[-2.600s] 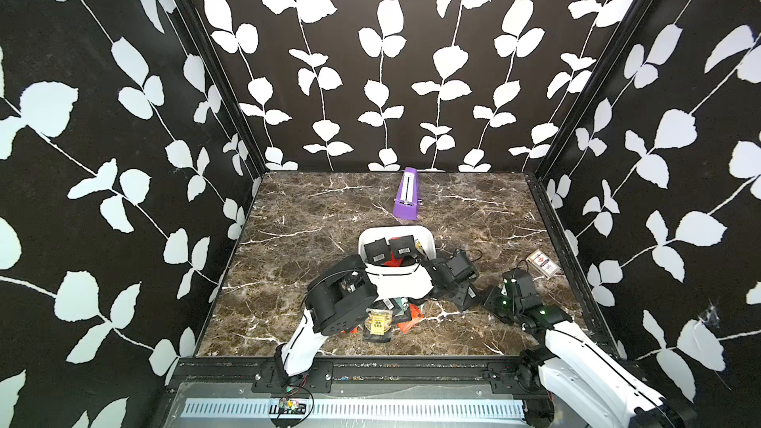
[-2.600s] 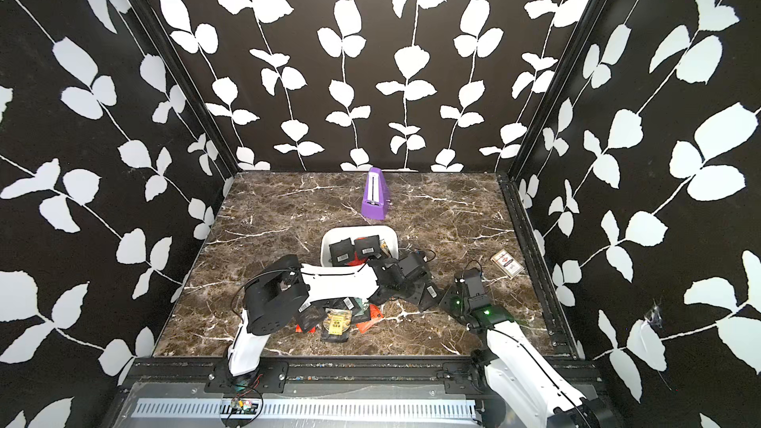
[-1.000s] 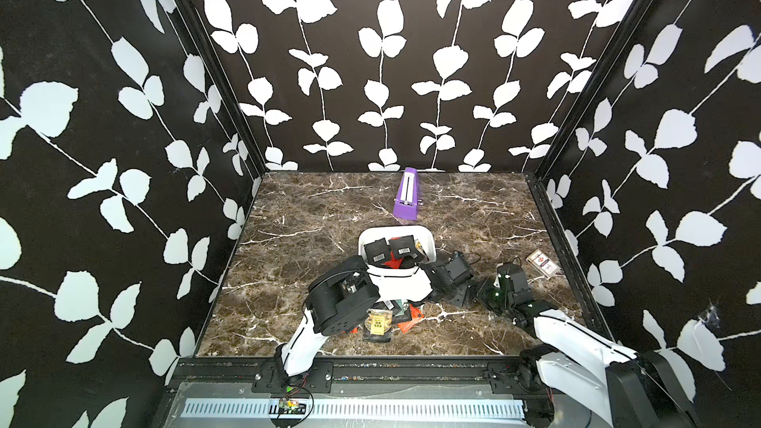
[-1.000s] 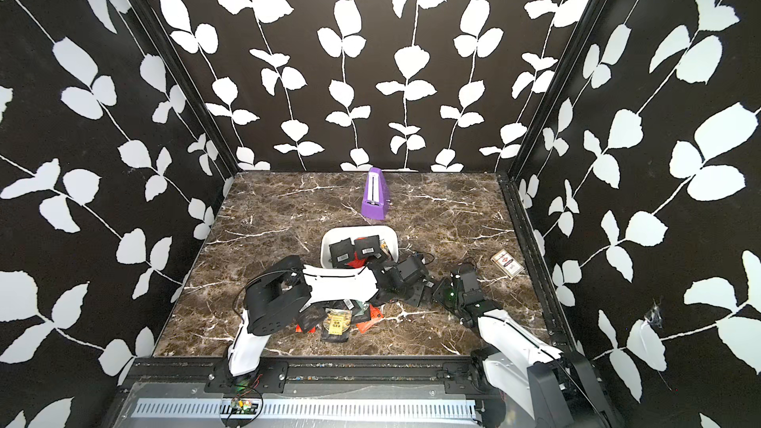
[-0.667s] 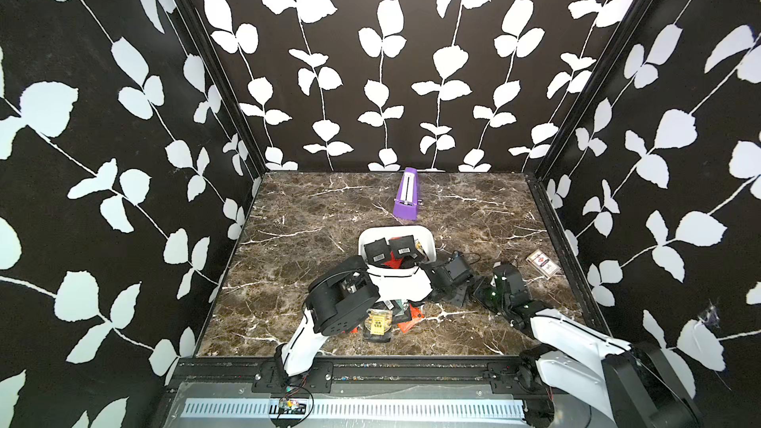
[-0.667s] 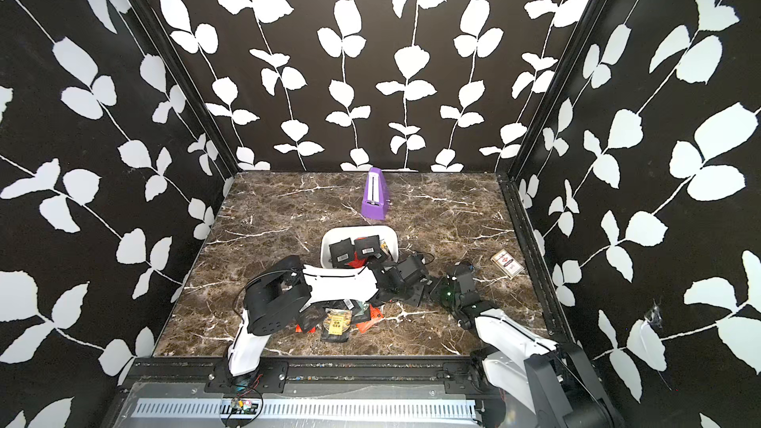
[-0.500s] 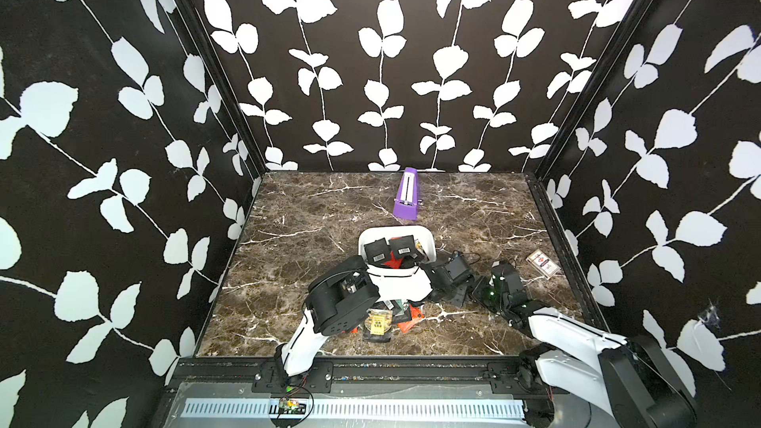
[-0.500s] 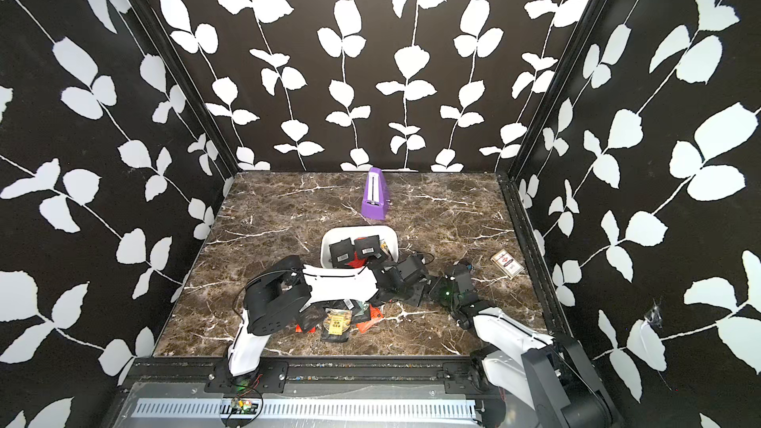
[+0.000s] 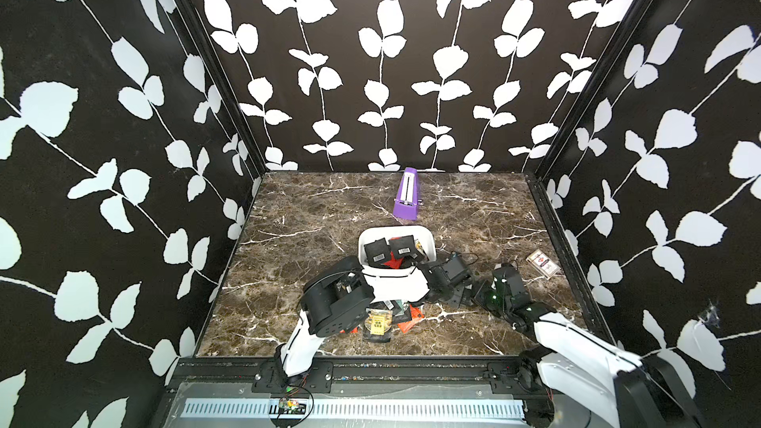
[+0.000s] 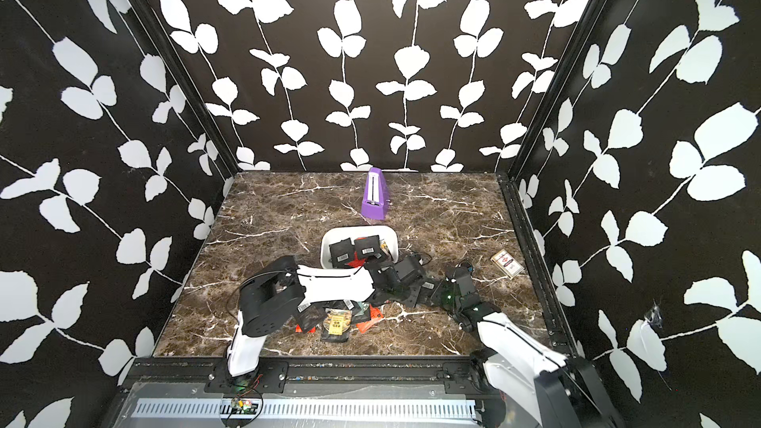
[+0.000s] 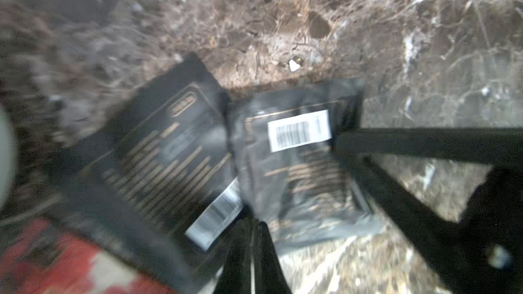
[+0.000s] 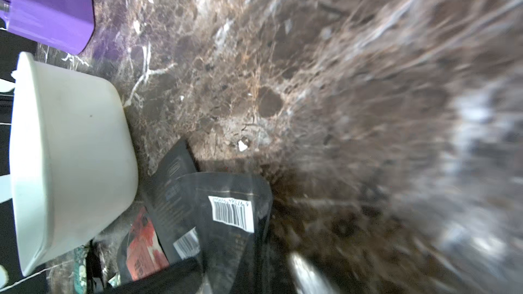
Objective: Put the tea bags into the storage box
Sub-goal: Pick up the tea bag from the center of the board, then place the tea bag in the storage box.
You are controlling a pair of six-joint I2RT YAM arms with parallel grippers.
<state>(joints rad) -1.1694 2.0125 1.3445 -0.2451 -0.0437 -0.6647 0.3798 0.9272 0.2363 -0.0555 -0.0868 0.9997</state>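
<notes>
Looking down in both top views, the white storage box (image 9: 429, 242) (image 10: 393, 245) sits on the marbled desk (image 9: 313, 240) with several tea bags (image 9: 379, 252) inside, black ones with white labels lying over a red one. More tea bags lie loose on the desk on the robot's side of the box, among them a yellow-faced bag (image 9: 379, 323) and an orange bag (image 9: 405, 325). The left arm (image 9: 391, 284) lies along the box's near wall and the right arm (image 9: 576, 343) reaches in from the box's right. Their black ends meet just off the box's near right corner, above a dark patch of bags. A purple wedge (image 9: 405, 199) stands just beyond the box, and a flat card pack (image 9: 542, 263) lies well to the box's right.

In the blurred left wrist view the left pincer (image 11: 254, 227) has its fingers pressed together with only a thin slit between them, tips at the seam where two black bags overlap. Whether an edge is pinched I cannot tell. The right pincer (image 11: 339, 144) shows here too, its two fingers meeting on the edge of a black tea bag (image 11: 297, 148) with a white barcode label.

In the right wrist view that black tea bag (image 12: 229, 213) is at the bottom of the picture, its lower part clamped between the right pincer's fingers. It leans on another black bag (image 12: 169, 188) lying beside the box's outer wall (image 12: 73, 151), with a red-faced bag (image 12: 141, 247) under that.
</notes>
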